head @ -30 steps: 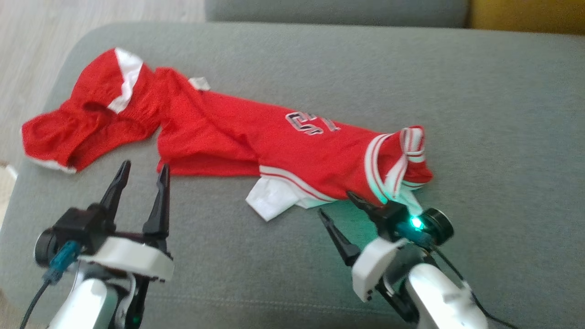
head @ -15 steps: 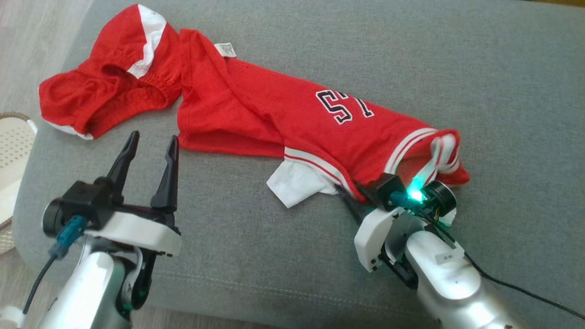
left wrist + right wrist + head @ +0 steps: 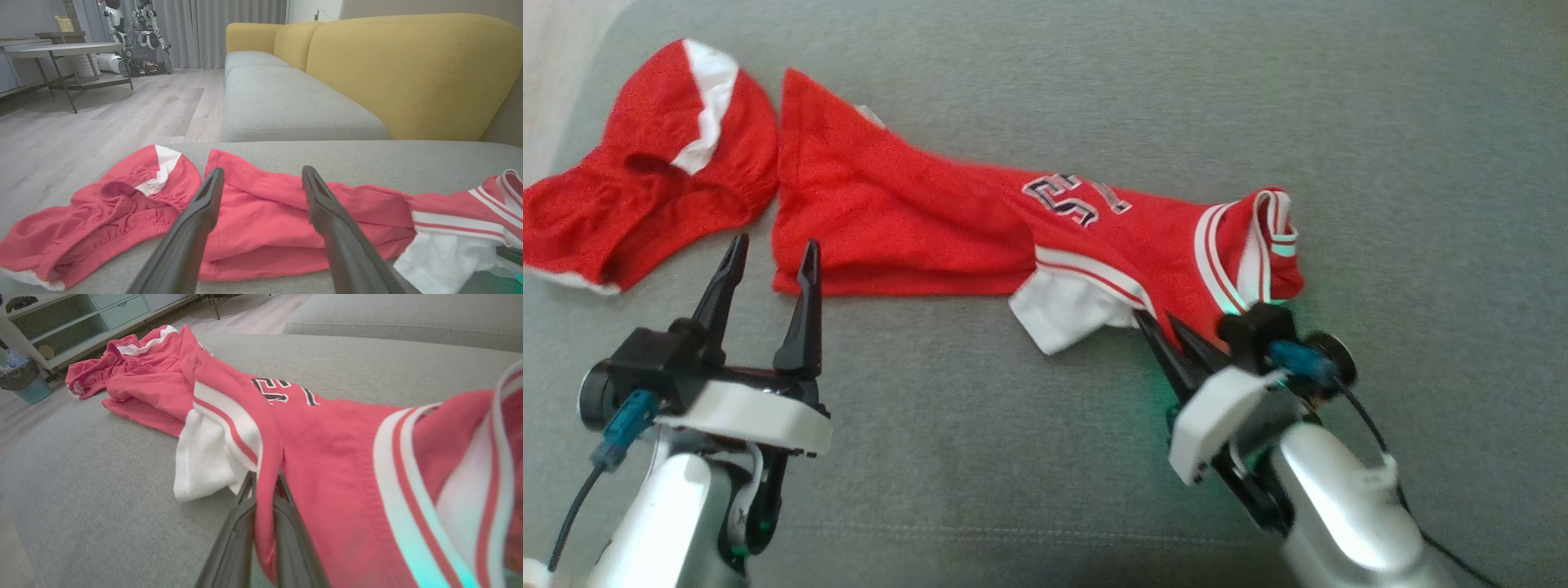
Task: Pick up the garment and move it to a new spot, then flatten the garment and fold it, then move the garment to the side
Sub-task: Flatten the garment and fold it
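- The red shirt (image 3: 915, 220) lies long on the grey sofa (image 3: 1013, 457). The right gripper (image 3: 1156, 321) is pinched shut on a thin fold at its near edge. That fold could slip out.
- The left gripper (image 3: 774, 242) is wide apart, holding nothing. One hold may bunch the shirt.
- The red shorts (image 3: 645, 204) just beside it could get dragged.

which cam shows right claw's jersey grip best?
Right wrist view: right claw pinches a jersey fold between its fingers. Head view shows it shut at the edge, contact hidden. Left wrist view barely catches that spot at its right edge.
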